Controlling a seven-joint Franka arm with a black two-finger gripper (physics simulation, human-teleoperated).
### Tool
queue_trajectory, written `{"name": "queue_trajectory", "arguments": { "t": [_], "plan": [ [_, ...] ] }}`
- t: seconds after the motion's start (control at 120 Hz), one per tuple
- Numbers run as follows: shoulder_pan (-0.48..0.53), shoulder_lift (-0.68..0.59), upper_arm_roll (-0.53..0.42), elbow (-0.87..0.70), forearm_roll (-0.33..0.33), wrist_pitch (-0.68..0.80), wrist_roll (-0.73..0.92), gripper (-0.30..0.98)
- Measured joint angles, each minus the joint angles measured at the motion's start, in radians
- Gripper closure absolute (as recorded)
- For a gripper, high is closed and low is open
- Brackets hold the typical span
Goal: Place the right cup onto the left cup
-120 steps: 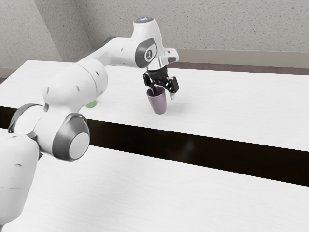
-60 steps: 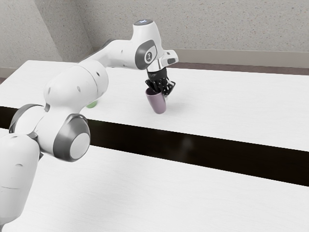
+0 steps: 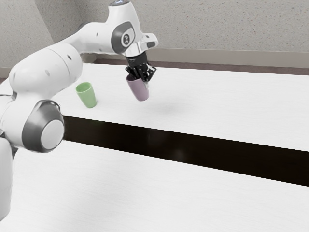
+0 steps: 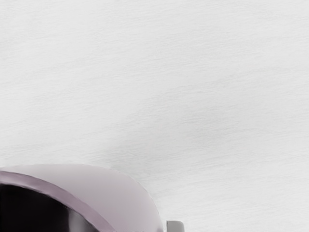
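Holding one purple cup [image 3: 138,91] by its wall, the single gripper [image 3: 144,82] is closed on it, with one of its two fingers inside the mouth and the other against the outside. The purple cup hangs above the table [image 3: 227,106], mouth up, over the far part of the white top. One soft shadow [image 3: 166,107] falls on the table to the exterior view's right of it, apart from its base.

Two cups are in the scene altogether. The second, one green cup [image 3: 87,97], stands mouth up on the table, toward the exterior view's left of the purple cup. The two cups are apart, neither stacked on the other; nothing touches the green cup's open rim.

One white arm [image 3: 46,70] reaches in from the exterior view's left. One dark band [image 3: 193,148] crosses the scene on the near side of both cups, with more white surface nearer still. On the far side, beyond the table, one pale baseboard [image 3: 222,56] runs below the speckled wall [image 3: 217,24].

In the wrist view, the purple cup shows its curved rim, pale outer side and dark inside, close to the hand.
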Motion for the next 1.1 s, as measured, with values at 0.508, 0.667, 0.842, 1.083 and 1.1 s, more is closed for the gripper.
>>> {"name": "queue_trajectory", "arguments": {
  "t": [0.508, 0.667, 0.842, 1.083, 1.1],
  "plan": [
    [0.225, -0.013, 0.046, 0.044, 0.125, -0.036, -0.019, 0.78],
    [0.275, 0.047, 0.046, 0.098, 0.124, -0.047, -0.02, 0.78],
    [0.284, 0.082, 0.045, 0.154, 0.121, -0.052, -0.021, 0.78],
    [0.315, 0.148, 0.043, 0.249, 0.117, -0.07, -0.022, 0.78],
    [0.315, 0.15, 0.043, 0.25, 0.117, -0.071, -0.022, 0.78]
  ]
}}
